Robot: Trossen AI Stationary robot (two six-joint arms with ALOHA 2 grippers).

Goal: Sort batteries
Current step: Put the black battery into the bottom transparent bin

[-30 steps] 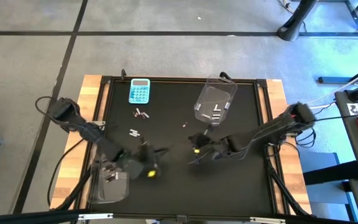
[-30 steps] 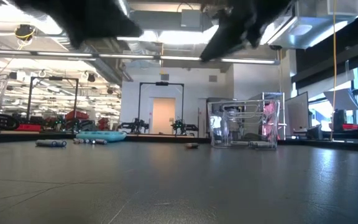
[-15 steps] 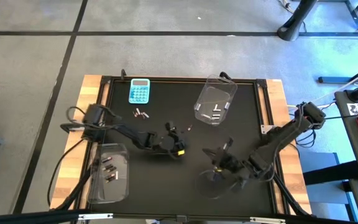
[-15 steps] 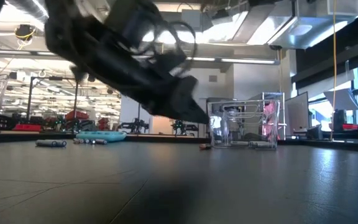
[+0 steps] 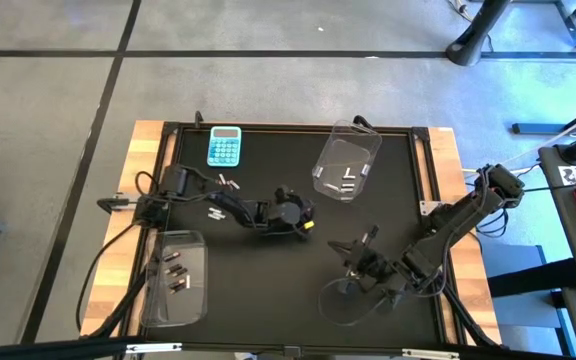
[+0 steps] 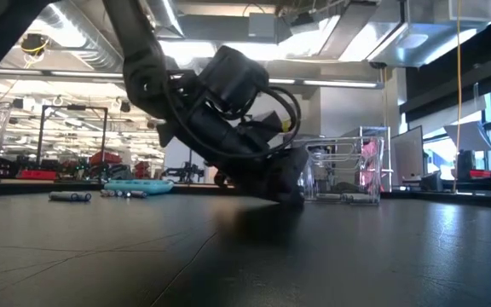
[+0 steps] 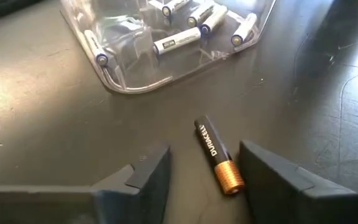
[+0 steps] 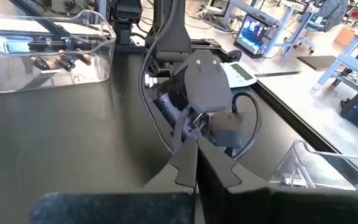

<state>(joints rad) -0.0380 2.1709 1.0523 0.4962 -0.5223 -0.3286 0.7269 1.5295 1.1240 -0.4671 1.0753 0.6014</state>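
Observation:
A dark battery with a copper end (image 7: 216, 155) lies flat on the black table mat. My left gripper (image 7: 201, 173) is low over it and open, one finger on either side of the battery without gripping it; in the high view the left gripper (image 5: 305, 217) is at mid-table. More loose batteries (image 5: 228, 183) lie near the light-blue calculator (image 5: 224, 146). Silvery-white batteries lie in the far clear bin (image 5: 348, 165), dark ones in the near-left clear bin (image 5: 175, 280). My right gripper (image 8: 197, 167) is shut and empty, held above the mat's near right (image 5: 356, 262).
The far bin's rounded corner (image 7: 114, 84) is a short way beyond the left fingers. Two more loose batteries (image 5: 215, 212) lie beside the left arm. The mat's raised black frame (image 5: 423, 170) borders the work area, and bare mat stretches along the near edge between the arms.
My left gripper has swung from beside the near-left bin toward the table's middle and far side, and has come down close to the mat around the lone dark battery. My right gripper has drawn back toward the table's near right and now holds still.

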